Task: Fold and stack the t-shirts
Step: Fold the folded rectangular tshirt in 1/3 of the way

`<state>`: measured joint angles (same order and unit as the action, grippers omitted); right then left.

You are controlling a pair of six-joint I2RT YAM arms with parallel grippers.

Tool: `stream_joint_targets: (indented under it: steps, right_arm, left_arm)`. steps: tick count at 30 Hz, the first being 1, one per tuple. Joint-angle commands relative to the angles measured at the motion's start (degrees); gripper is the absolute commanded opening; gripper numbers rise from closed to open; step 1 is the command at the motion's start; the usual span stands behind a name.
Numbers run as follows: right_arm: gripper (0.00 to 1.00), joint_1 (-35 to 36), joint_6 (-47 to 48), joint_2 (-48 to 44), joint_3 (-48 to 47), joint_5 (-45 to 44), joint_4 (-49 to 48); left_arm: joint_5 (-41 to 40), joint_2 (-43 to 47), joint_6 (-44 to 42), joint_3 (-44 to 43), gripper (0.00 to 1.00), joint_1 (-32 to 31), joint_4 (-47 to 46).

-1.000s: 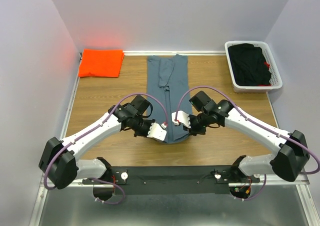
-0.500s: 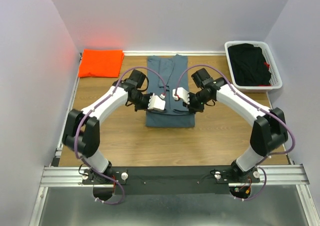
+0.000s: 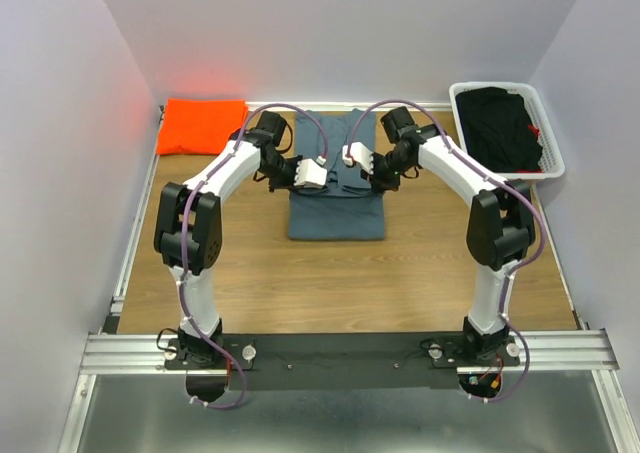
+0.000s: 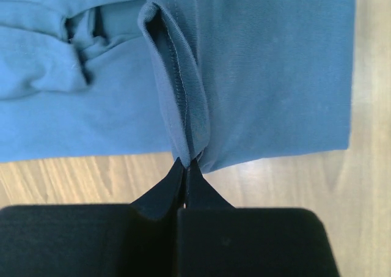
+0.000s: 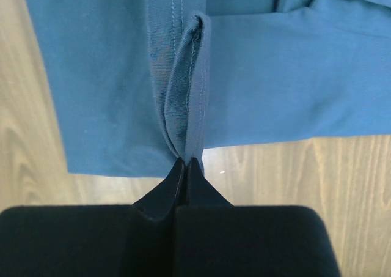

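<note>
The slate blue-grey t-shirt (image 3: 335, 215) lies folded lengthwise at the middle of the table, its near part doubled over toward the back. My left gripper (image 3: 322, 178) is shut on a pinched fold of its hem (image 4: 183, 106), fingertips meeting at the cloth (image 4: 186, 164). My right gripper (image 3: 347, 161) is shut on the hem's other corner (image 5: 186, 87), its tips closed at the cloth (image 5: 186, 162). Both grippers hover over the shirt's far half, close together. The bright orange t-shirt (image 3: 203, 126) lies folded at the back left, apart from both arms.
A white basket (image 3: 462, 151) holding dark clothes stands at the back right. Bare wooden table (image 3: 330, 283) stretches between the shirt and the arm bases. Grey walls close the left, right and back sides.
Both arms have stretched away from the near edge, carrying the blue-grey shirt's hem toward the back. The shirt has doubled over itself and now covers a shorter stretch of table.
</note>
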<state>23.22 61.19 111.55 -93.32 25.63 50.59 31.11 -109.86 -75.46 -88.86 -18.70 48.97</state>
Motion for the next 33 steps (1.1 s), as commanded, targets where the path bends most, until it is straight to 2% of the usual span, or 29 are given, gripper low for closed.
stream_joint_targets:
  steps: [1,8,20,21,22,23,24,25,26,29,30,33]
  right_arm:
    - [0.00,-1.25,1.92,4.37,-5.02,1.53,0.92]
    - [0.01,-2.65,2.45,9.65,-10.74,1.09,0.92]
    - [0.01,-3.71,2.80,14.57,-15.93,0.04,0.83]
    - [0.03,-3.62,2.45,15.36,-17.06,-0.40,0.83]
    - [0.12,-3.71,1.49,15.63,-17.59,-0.75,0.92]
    - [0.17,-3.80,0.96,16.07,-19.34,-0.93,0.83]
    - [0.25,-3.80,0.34,16.33,-20.31,-1.28,0.83]
    - [0.40,-4.06,-0.88,16.59,-21.19,-1.37,0.83]
    - [0.45,-4.32,-1.59,16.68,-22.33,-1.37,0.74]
    - [0.56,-5.73,-5.81,16.77,-28.04,-0.67,0.83]
    - [0.58,-6.60,-8.25,16.51,-30.49,-0.14,0.83]
    - [0.61,-7.75,-12.40,14.32,-31.58,1.96,0.92]
  left_arm:
    - [0.79,-3.24,-1.71,-4.74,0.00,1.21,2.27]
    - [-0.26,-9.22,-2.41,-12.82,0.00,2.17,4.03]
    - [-1.05,-13.53,-0.22,-16.34,0.00,2.26,1.22]
    - [-1.40,-14.06,-0.04,-16.61,0.00,2.35,0.95]
    - [-1.58,-14.24,0.31,-16.87,0.00,2.35,0.69]
    - [-1.67,-14.24,1.01,-17.40,0.10,2.52,0.43]
    - [-1.67,-14.32,1.45,-17.84,0.16,2.70,-0.01]
    - [-0.97,-14.24,1.98,-18.97,0.24,2.96,-0.10]
    - [-0.36,-14.15,3.12,-19.68,0.28,3.14,-0.36]
    - [1.14,-13.01,6.81,-21.79,0.36,4.72,-0.45]
    - [2.19,-11.62,9.60,-21.88,0.40,5.77,-1.59]
    - [5.00,-7.84,14.53,-21.27,0.43,7.71,-3.70]
